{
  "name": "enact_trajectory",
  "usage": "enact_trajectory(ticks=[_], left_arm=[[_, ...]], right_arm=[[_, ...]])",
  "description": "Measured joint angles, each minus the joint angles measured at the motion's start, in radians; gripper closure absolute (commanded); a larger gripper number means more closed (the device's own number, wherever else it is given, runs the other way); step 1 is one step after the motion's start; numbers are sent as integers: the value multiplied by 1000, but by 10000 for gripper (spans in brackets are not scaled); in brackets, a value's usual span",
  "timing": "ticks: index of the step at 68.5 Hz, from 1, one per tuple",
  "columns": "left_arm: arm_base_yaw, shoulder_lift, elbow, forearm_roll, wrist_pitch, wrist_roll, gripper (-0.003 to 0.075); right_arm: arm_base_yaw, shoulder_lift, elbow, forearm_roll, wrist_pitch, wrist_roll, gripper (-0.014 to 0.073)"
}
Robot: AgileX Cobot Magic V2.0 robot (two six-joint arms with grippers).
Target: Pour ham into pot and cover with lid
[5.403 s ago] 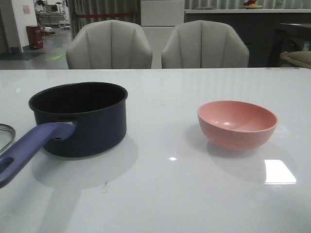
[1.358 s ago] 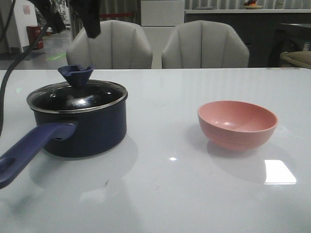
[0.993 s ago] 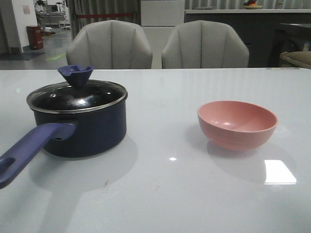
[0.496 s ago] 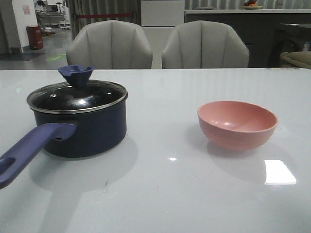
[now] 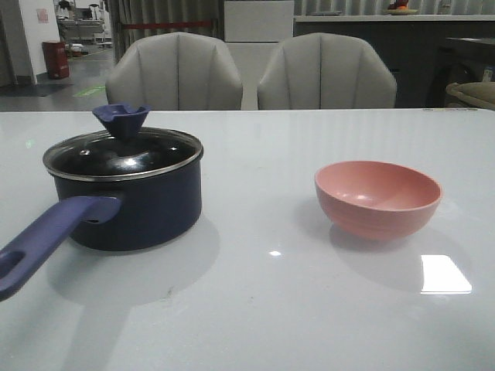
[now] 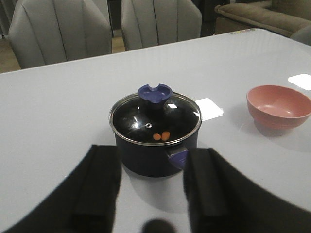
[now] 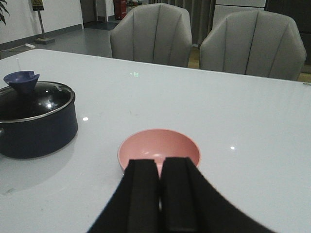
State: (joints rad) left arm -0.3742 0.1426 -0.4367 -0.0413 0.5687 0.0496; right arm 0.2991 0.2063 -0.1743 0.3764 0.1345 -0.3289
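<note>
The lid (image 6: 154, 119) sits seated on the pot (image 6: 155, 150), with the ham (image 6: 162, 136) visible through the glass. Both steps appear complete. The left gripper (image 6: 151, 194), fingers apart, hovers just short of the pot. The right gripper (image 7: 160, 194), fingers together, holds nothing, the pink bowl (image 7: 159, 150) just beyond.

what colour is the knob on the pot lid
Dark blue; the knob on the lid shows best in the left wrist view.

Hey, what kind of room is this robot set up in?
Probably a showroom or lab dressed as a dining area: a glossy white table with two padded grey chairs behind it, a covered pot, and an open hall floor with a red bin beyond.
</note>
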Motion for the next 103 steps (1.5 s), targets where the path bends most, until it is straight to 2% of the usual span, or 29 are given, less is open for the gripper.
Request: enact_trajectory(ticks=[3,6,47,56,83,88,103], left_arm=[[0,-23,7,0,0,0,618],[0,-34,10,0,-2,0,599],[0,-42,13,-1,-8,0,599],[5,-42,44,-1,-43,0,599],[317,-143,381,-1,-431,0,599],[348,-147,435,-1,-469,0,600],[364,-147,442,-4,-514,0,599]], right_arm=[[0,0,0,0,0,0,437],[0,0,0,0,0,0,437],[0,0,0,0,0,0,437],[0,0,0,0,0,0,437],[0,0,0,0,0,0,437],[0,0,0,0,0,0,437],[0,0,0,0,0,0,437]])
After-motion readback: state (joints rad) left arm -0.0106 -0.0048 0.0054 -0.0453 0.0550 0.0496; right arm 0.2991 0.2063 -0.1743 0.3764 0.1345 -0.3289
